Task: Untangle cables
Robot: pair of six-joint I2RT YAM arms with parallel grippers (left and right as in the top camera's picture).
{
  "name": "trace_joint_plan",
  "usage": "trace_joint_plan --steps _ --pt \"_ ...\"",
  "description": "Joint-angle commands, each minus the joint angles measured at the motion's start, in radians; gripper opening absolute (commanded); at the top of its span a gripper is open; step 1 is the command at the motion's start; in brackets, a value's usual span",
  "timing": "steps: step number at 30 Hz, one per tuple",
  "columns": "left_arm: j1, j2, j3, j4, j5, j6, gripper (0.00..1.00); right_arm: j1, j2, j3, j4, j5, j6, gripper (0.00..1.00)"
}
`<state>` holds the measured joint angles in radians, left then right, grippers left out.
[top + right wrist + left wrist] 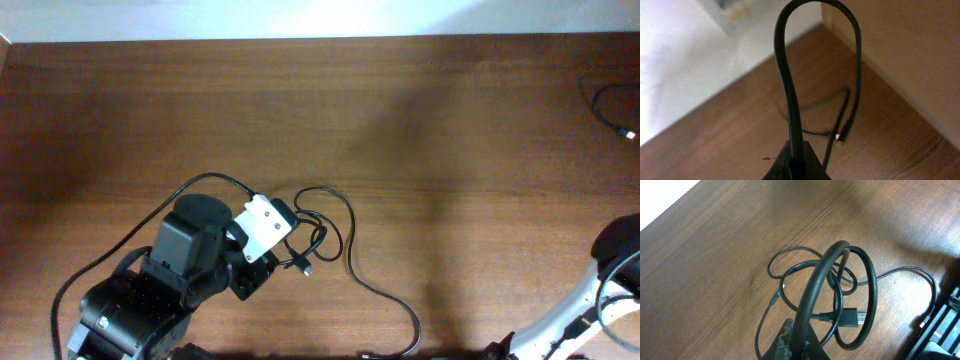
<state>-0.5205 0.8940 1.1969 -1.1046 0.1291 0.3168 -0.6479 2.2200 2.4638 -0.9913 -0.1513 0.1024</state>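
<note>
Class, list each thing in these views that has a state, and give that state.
Coiled cable: tangled in overlapping loops, one loop lifted.
Left fingers: shut on coiled cable.
Second cable: one loop lifted, plug end on table.
Right fingers: shut on second cable.

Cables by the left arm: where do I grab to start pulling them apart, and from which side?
Take the plug by its body. It lies flat on the table, rigid, at the edge of the loops, cord running off one end. Come straight down, jaws across its narrow width; likely surer than pinching thin cord.
</note>
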Motion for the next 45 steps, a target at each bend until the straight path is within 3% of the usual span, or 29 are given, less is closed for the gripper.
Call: trace_joint_plan --steps 1,7,8,9,10,13,17,20,23,24,26,29,32,33,34,36,38,41,45 --pt "0.0 -0.003 0.002 -0.001 -0.003 -0.014 0.0 -0.022 0.099 -0.015 -0.017 -0.066 -0.056 0.04" --pt "0.0 -0.003 0.002 -0.015 -0.003 -0.034 0.0 -0.02 0.252 -0.026 -0.024 -0.066 -0.087 0.04" --pt "0.0 -0.003 0.002 -0.015 -0.003 -0.037 0.0 -0.02 0.259 -0.026 -0.024 -0.066 -0.087 0.25" --pt "0.0 -0.003 0.002 -0.015 -0.003 -0.037 0.0 -0.02 0.259 -0.026 -0.025 -0.068 -0.053 0.55" --pt "0.0 -0.003 0.002 -0.016 -0.003 -0.037 0.0 -0.021 0.255 -0.026 -0.029 -0.092 -0.014 0.99" --pt "0.0 -0.003 0.002 -0.015 -0.003 -0.037 0.0 -0.019 0.174 -0.023 -0.095 -0.245 -0.125 0.99" --pt "0.0 -0.003 0.002 -0.015 -0.003 -0.036 0.0 -0.014 -0.113 -0.023 -0.076 -0.416 -0.15 0.99" --pt "0.0 -0.003 0.002 -0.015 -0.003 -0.036 0.0 0.09 -0.202 -0.023 -0.101 -0.419 -0.164 0.99" --pt "0.0 -0.003 0.002 -0.016 -0.003 -0.036 0.0 0.192 -0.197 -0.038 -0.127 -0.277 -0.181 0.99" --pt "0.0 -0.003 0.002 -0.015 -0.003 -0.036 0.0 0.2 -0.215 -0.036 -0.123 -0.38 -0.216 0.99" --pt "0.0 -0.003 0.002 -0.015 -0.003 -0.036 0.0 0.224 -0.342 -0.022 -0.096 -0.542 -0.275 0.99" --pt "0.0 -0.003 0.002 -0.014 -0.003 -0.036 0.0 0.364 -0.651 -0.002 0.029 -0.466 -0.36 0.99" --pt "0.0 -0.003 0.002 -0.009 -0.003 -0.036 0.0 0.439 -0.765 -0.036 -0.026 -0.466 -0.424 0.99" --pt "0.0 -0.003 0.002 -0.007 -0.003 -0.036 0.0 0.439 -0.798 -0.141 0.015 -0.474 -0.423 0.98" --pt "0.0 -0.003 0.002 -0.014 -0.003 -0.036 0.0 0.439 -0.907 -0.473 0.203 -0.485 -0.411 0.99" --pt "0.0 -0.003 0.002 -0.016 -0.003 -0.036 0.0 0.439 -1.057 -0.861 0.478 -0.487 -0.401 0.99" --pt "0.0 -0.003 0.002 -0.015 -0.003 -0.036 0.0 0.439 -1.229 -1.16 0.685 -0.423 -0.252 0.99" --pt "0.0 -0.003 0.002 -0.01 -0.003 -0.037 0.0 0.436 -1.401 -1.343 0.394 -0.369 -0.221 0.99" --pt "0.0 -0.003 0.002 -0.003 -0.003 -0.036 0.0 0.437 -1.72 -1.695 0.411 -0.374 -0.152 0.99"
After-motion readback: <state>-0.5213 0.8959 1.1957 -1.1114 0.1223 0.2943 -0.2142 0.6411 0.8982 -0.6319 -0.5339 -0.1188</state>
